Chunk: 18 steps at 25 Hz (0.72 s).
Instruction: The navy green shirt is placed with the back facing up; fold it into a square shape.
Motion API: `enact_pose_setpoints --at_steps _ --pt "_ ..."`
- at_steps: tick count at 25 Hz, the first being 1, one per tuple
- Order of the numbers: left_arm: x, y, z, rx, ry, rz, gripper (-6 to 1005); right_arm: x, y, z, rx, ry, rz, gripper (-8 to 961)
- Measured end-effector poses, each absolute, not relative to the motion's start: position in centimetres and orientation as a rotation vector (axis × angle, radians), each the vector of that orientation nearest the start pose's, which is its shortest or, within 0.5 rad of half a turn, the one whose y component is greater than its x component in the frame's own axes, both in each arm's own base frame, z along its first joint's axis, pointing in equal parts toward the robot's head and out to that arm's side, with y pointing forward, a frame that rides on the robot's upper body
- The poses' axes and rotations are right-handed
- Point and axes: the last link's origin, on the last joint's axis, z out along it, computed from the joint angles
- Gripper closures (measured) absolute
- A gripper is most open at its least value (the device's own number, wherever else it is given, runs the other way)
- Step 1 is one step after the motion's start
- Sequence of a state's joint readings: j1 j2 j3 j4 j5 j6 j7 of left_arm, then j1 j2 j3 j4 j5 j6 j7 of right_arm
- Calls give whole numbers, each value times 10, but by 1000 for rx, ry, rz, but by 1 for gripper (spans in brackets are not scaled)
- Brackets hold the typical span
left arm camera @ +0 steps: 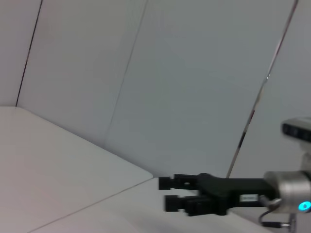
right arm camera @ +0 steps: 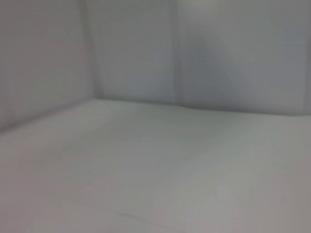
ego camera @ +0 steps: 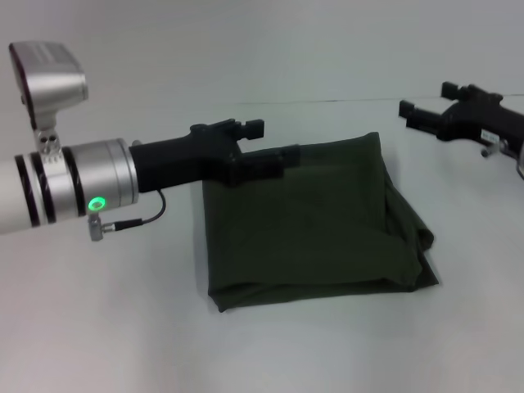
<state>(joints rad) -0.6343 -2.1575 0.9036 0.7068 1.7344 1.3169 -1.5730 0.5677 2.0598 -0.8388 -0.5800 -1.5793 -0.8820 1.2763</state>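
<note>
Left gripper (ego camera: pixel 274 147) is seen over the far left corner of the navy green shirt (ego camera: pixel 315 225), with its two black fingers apart and nothing held between them. The cloth is not touched by it. Right gripper (ego camera: pixel 417 110) is seen off to the right, up above the table (ego camera: pixel 98 327) and apart from the shirt, with its fingers also spread and nothing in them. It is also seen in the left wrist view (left arm camera: pixel 167 192), far off by the wall (left arm camera: pixel 194 73).

The shirt is laid on the white table in the middle, already folded into a shape close to a square. Its near edge is thick and rounded, and on the right side some layers are bunched and stick out a little.

The shirt is judged to be soft, light and floppy, so it will sag and slide when lifted. It is best taken at a corner or an edge, with all layers pinched together. The messy right side could be pulled straight from its edge.
</note>
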Motion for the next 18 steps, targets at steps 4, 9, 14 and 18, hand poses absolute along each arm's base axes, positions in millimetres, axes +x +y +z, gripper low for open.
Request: enact_pose_setpoints --at_steps 4,9,14,18 --pt "-192 372 -30 -2610 -627 -874 113 281 389 16 -2250 660 657 36" --pt "-198 370 -30 -2603 -599 -856 117 278 366 -12 -2463 629 627 36" --pt "-201 372 -29 -2590 -613 -847 117 279 358 -34 -2540 627 535 36" --pt "-200 373 -29 -2586 -617 -846 117 288 362 -43 -2518 639 433 37"
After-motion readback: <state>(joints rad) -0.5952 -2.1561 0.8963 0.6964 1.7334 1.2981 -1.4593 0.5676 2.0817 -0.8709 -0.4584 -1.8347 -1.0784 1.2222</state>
